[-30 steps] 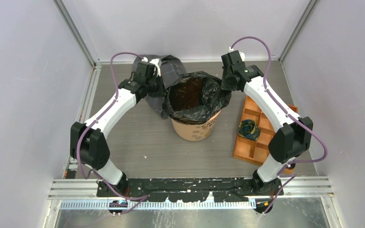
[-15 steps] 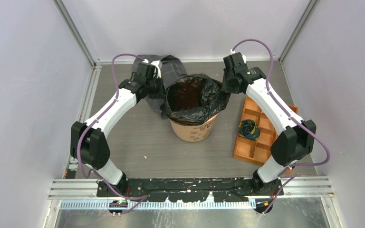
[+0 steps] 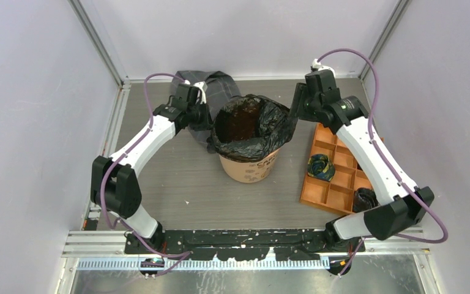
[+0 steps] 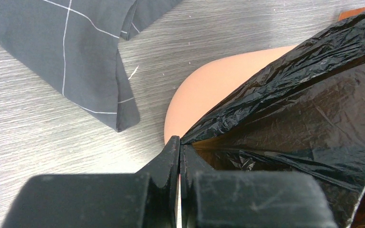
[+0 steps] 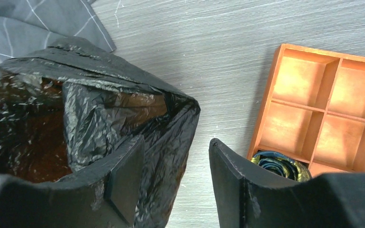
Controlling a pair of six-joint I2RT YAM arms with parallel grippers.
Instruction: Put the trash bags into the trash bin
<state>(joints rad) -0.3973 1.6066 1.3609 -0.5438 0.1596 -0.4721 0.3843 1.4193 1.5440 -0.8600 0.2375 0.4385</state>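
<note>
The glossy black trash bag [image 3: 258,125] lines the round orange bin [image 3: 249,166] at the table's middle, its rim folded over the bin's edge. My left gripper [image 3: 207,117] is shut on the bag's left rim; in the left wrist view the closed tips [image 4: 179,142] pinch the film [image 4: 285,95] beside the bin's orange wall [image 4: 209,90]. My right gripper [image 3: 295,116] is open at the bag's right rim. In the right wrist view [image 5: 176,147] its jaws stand wide apart with the bag [image 5: 85,109] by the left finger [image 5: 123,178], nothing held.
A grey checked cloth [image 3: 217,86] lies behind the bin, also seen in the left wrist view [image 4: 76,52]. A flat orange tray [image 3: 336,177] with square compartments sits to the right, holding a coiled dark bundle [image 3: 320,166] and another [image 3: 365,199].
My right gripper has let go of the bag's right rim and opened, and the right arm has swung out to the right. The left gripper has stayed on the left rim.
</note>
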